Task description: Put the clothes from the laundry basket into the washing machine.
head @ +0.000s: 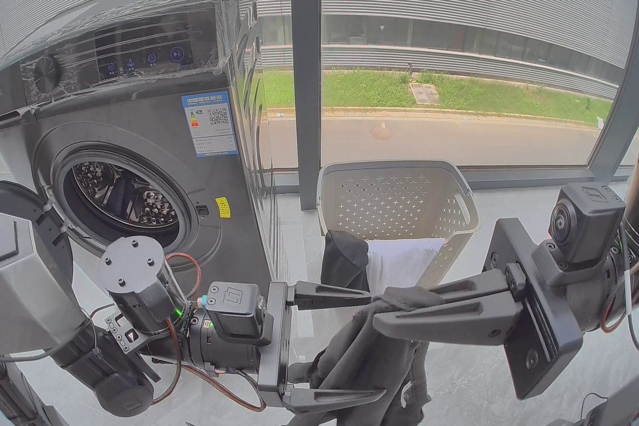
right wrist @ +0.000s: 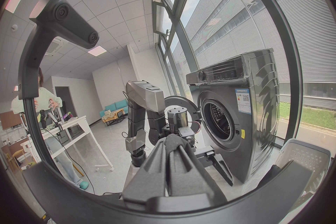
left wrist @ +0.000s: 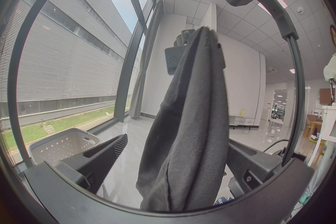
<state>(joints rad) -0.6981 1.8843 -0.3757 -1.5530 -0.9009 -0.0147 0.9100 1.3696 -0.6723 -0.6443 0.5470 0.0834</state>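
A dark garment [head: 363, 354] hangs in the air in front of the laundry basket [head: 399, 166], and my right gripper [head: 381, 313] is shut on its top fold. My left gripper [head: 376, 345] stands open around the hanging cloth, one finger on each side, not closed on it. In the left wrist view the dark garment [left wrist: 185, 137] drops between the open fingers [left wrist: 108, 153]. The right wrist view has the right gripper [right wrist: 174, 140] pinching the dark cloth. The washing machine [head: 219, 168] stands at the left with its drum [head: 123, 198] open. A white cloth [head: 399, 261] lies in the basket.
The round door [head: 23, 214] of the machine is swung open at the far left. Another dark piece [head: 343, 257] drapes over the basket's near rim. A window pillar [head: 306, 48] rises behind, between machine and basket. Pale floor lies to the right of the basket.
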